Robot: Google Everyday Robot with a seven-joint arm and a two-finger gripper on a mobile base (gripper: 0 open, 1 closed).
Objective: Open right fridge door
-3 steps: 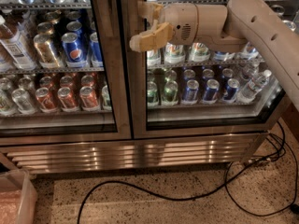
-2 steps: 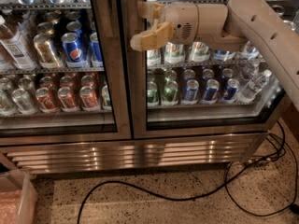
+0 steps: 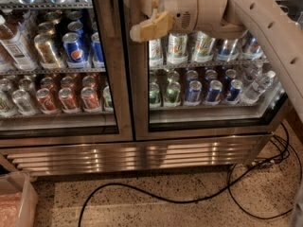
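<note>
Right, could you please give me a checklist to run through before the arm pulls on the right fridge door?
1. Gripper at the left frame edge of the right fridge door: ok.
2. Firm hold on the door: not ok, gripper open.
3. Door shut, flush with left door: ok.
4. Floor free for backing up: not ok, black cable loops there.
5. Arm clear of the door's swing: cannot tell.

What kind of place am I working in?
Likely a shop or office pantry: a glass-fronted stainless-steel drinks fridge, rows of cans inside, speckled stone floor. The tan gripper is at the left frame of the right fridge door.
</note>
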